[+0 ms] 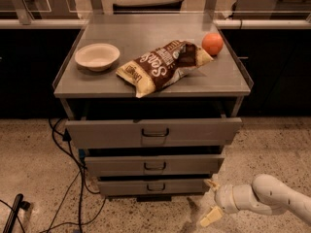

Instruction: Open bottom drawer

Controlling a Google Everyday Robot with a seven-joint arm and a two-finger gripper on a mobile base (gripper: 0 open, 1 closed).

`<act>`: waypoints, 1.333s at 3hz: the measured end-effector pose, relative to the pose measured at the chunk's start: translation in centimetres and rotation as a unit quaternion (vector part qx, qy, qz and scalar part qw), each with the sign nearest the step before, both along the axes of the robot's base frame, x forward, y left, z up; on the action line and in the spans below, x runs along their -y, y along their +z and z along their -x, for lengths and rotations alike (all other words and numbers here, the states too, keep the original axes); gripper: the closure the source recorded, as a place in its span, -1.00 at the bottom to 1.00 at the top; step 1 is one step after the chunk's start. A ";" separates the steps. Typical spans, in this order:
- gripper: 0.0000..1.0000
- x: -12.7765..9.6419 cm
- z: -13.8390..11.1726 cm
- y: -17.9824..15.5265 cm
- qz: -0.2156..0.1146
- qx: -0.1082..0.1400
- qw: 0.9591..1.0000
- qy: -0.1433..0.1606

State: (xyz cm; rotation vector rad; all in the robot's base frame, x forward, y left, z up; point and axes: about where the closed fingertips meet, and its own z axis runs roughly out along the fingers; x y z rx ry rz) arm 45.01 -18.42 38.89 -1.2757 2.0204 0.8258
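The lowest grey metal drawer (184,187), with a low flat front, sits at the bottom of the cabinet (73,130), close to the floor (39,144). The pale two-finger tool (210,201) hangs just beside the drawer's right end, released, with nothing between its fingers. The small dark centre pull handle (156,187) lies to the left of the tool at nearly the same height. Its long axis is horizontal, so I judge the tool must first go left along the front.

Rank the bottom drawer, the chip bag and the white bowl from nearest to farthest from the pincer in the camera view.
The pincer hangs open, low at the front right of the cabinet.
1. Bottom drawer: lowest front, just left of it.
2. Chip bag: cabinet top, centre.
3. White bowl: cabinet top, far left.
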 end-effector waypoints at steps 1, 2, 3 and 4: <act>-1.00 0.0 0.0 0.0 0.000 0.000 1.000 0.000; -1.00 -0.9 -0.8 -2.4 -0.001 -0.003 1.000 -0.008; -1.00 -1.5 -1.8 -6.3 0.008 -0.005 0.999 -0.036; -1.00 -1.8 -2.5 -9.6 0.019 -0.007 0.998 -0.059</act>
